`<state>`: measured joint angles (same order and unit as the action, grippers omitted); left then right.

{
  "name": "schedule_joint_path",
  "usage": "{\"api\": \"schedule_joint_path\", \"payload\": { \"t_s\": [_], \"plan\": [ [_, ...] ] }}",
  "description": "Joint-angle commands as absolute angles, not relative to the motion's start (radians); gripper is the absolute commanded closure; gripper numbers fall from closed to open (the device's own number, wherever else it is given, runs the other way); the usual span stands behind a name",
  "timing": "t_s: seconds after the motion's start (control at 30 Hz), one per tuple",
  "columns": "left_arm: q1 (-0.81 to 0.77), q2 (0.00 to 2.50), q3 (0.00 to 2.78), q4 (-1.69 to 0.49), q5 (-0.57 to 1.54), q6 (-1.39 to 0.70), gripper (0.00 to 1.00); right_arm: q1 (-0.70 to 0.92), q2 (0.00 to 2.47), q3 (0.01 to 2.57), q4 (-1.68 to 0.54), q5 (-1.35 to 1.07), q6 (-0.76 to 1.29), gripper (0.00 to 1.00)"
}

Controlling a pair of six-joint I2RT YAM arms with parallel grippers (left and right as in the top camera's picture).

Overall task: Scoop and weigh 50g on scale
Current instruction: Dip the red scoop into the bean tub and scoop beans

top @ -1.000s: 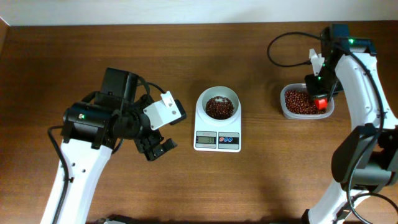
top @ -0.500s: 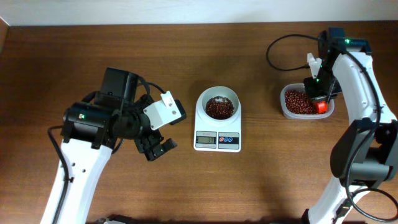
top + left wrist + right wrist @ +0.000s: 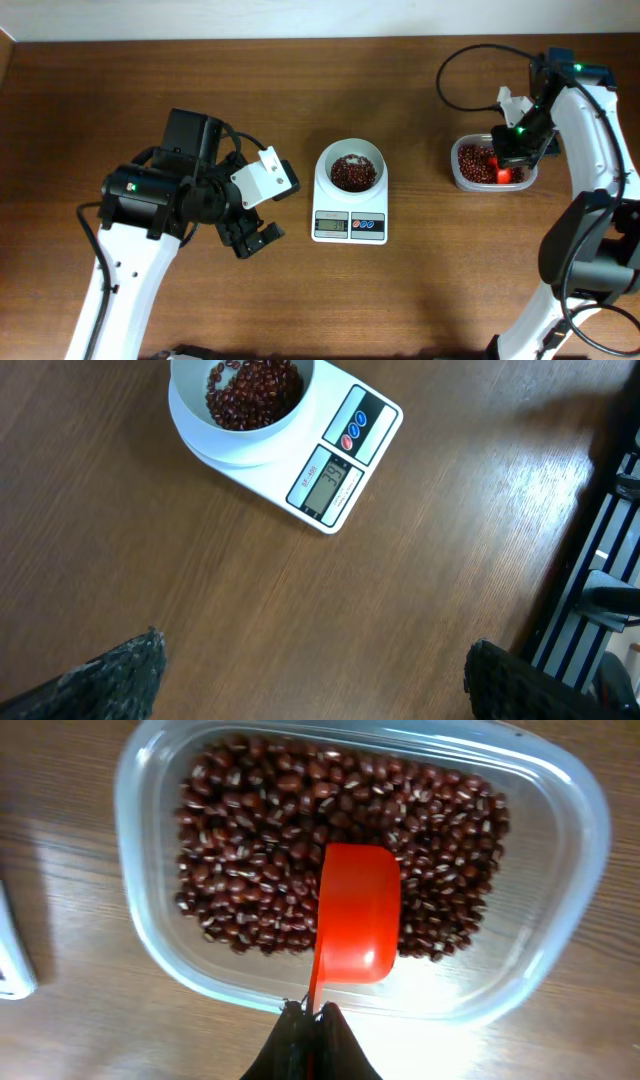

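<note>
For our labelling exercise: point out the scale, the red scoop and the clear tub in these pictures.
scale [image 3: 349,227], overhead view, on its front panel between display and buttons.
red scoop [image 3: 357,910], right wrist view, on its cup.
clear tub [image 3: 548,935], right wrist view, on its bare right wall.

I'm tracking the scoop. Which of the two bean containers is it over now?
The clear plastic tub, not the white bowl on the scale: the right gripper holds the red scoop over the tub's beans.
</note>
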<state>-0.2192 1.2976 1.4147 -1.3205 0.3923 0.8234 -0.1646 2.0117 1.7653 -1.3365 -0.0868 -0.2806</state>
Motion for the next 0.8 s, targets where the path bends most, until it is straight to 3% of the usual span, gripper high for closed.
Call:
{"api": "schedule_joint_path", "payload": {
  "t_s": [0.0,0.3,0.77],
  "plan": [
    [-0.215,1.28,1.408,-1.322,0.396,0.832,0.01,-0.187,2.021,1.776,-1.347,-0.181,-0.292,0.96],
    [-0.215,1.28,1.408,-1.322,0.396,0.832,0.01,-0.302,2.022,1.755,-1.339,-0.347,-0.334,0.96],
    [-0.215,1.28,1.408,-1.322,0.396,0.832,0.01,-0.32,2.022,1.606,-1.255,-0.454,-0.367,0.96]
  ]
}}
